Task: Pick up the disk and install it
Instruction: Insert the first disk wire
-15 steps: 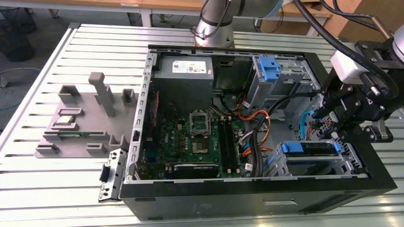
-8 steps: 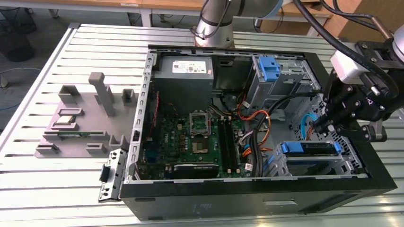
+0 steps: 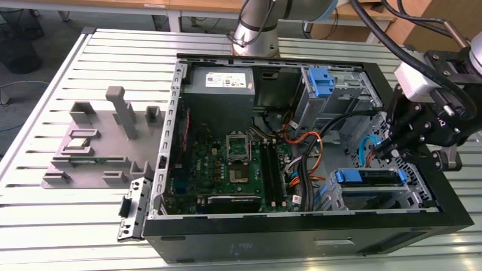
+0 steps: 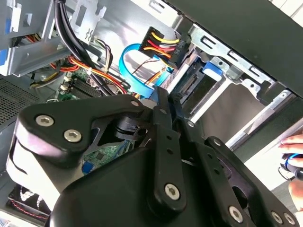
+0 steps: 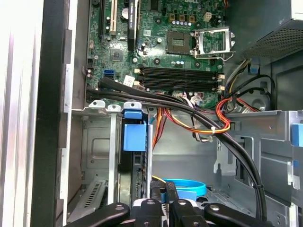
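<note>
While the end effector [image 3: 384, 148] hovers, the disk [image 3: 367, 176] sits caged.

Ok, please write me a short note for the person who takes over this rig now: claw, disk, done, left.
Claw: inside the open computer case, just above the drive cage; nearly shut.
Disk: sits in the drive cage, blue bracket up, apart from the claw.
Done: the disk is in its bay, it seems.
Left: confirm it is fully seated; the pictures do not settle this.
</note>
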`<action>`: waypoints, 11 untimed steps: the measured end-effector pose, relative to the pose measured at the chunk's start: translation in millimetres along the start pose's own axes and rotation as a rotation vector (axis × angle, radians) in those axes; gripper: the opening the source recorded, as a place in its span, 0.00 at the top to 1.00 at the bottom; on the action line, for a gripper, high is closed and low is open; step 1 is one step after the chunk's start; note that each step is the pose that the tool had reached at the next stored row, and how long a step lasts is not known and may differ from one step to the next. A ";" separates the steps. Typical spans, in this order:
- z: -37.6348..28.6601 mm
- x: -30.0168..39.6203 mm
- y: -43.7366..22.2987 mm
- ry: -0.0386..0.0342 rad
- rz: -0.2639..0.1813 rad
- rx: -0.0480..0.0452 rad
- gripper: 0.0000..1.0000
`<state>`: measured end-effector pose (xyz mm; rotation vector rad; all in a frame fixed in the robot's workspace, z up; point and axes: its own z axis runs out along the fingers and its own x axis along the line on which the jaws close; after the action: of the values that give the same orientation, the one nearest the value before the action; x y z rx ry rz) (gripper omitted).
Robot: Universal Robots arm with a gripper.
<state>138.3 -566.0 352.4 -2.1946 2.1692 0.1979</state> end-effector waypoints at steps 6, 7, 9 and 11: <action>1.7 8.1 5.0 0.0004 -0.003 0.0234 0.84; 2.2 9.0 6.3 0.0004 -0.004 0.0281 0.84; 3.4 10.6 9.0 0.0006 -0.005 0.0366 0.84; 4.6 11.8 11.8 0.0008 -0.006 0.0446 0.84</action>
<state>126.4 -577.3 347.0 -2.1779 2.1453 0.1468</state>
